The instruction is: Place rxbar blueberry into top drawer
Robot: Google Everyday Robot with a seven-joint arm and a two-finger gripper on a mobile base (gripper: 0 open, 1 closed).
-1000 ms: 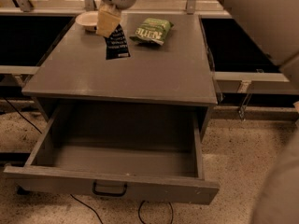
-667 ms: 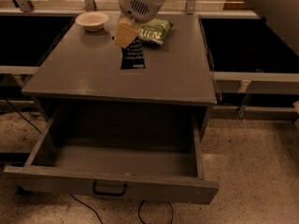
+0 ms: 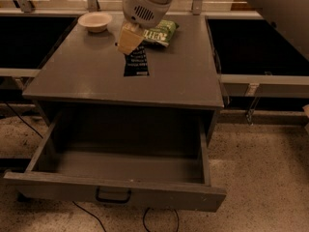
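Above cabinet top (image 3: 186,79), gripper (image 3: 129,46) clamped on dark navy, white-lettered rxbar blueberry (image 3: 136,64).

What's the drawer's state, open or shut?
Open: the drawer is pulled far out, its bare floor showing. The tool, holding the snack bar, is above the cabinet top.

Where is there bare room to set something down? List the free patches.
The open top drawer is bare inside, wall to wall. On the cabinet top, the front half and right side are free. Crowded at the back: bowl, chip bag, and the gripper holding the rxbar blueberry.
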